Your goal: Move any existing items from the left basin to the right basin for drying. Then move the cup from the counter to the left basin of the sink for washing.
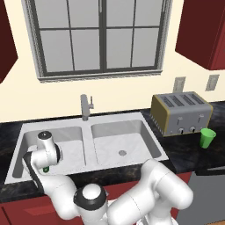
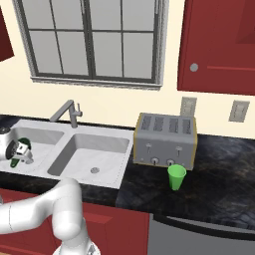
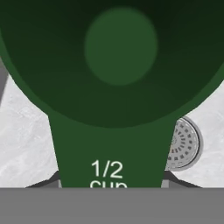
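gripper (image 2: 19,153) down in the left basin (image 1: 70,136) | jaws part-closed on the dark green measuring cup (image 3: 113,87) by its handle, ready to lift | right basin (image 1: 132,132) waits for it

You have the counter (image 2: 209,164), black speckled stone, carrying the sink (image 1: 88,124) set into it. Right of the sink stands the toaster (image 2: 166,141) by the wall. The cup (image 2: 176,177) stands upright just before the toaster's right end.
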Robot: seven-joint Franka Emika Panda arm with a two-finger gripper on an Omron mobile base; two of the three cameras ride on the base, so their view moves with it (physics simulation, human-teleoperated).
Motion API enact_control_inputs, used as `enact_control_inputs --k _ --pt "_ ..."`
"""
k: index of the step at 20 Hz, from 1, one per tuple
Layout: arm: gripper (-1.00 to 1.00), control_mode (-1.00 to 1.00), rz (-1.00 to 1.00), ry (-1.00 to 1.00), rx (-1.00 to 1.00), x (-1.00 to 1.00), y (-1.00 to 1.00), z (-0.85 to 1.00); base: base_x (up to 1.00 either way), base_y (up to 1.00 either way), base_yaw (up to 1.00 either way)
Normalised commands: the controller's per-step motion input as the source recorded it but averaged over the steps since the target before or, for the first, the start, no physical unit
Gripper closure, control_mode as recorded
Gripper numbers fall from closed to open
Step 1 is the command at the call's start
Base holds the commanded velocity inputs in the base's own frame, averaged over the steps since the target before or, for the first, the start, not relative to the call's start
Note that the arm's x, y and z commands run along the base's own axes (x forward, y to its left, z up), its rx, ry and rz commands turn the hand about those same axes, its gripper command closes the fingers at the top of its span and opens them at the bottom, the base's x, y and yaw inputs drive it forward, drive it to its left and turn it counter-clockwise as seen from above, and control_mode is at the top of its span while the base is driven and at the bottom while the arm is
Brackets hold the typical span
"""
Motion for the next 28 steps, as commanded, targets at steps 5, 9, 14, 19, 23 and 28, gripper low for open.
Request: enact_control_inputs --k 5,9,14,19,23,28 --pt "1.0 -1.0 -0.01 -0.02 0.0 -0.01 0.0 0.43 0.0 0.0 0.0" --pt "1.0 -1.0 -0.01 -0.01 0.0 -0.01 0.0 0.39 0.0 0.0 0.0" --pt "1.0 -1.0 -0.02 0.0 0.0 -0.06 0.0 0.43 0.0 0.0 0.0" --pt "1.0 -1.0 -0.02 -0.01 0.0 -0.24 0.0 0.42 0.0 0.0 0.0" --pt "1.0 -1.0 -0.02 -0.04 0.0 -0.39 -0.01 0.42 0.0 0.0 0.0" --pt "1.0 -1.0 -0.03 -0.05 0.0 -0.45 -0.08 0.4 0.0 0.0 0.0"
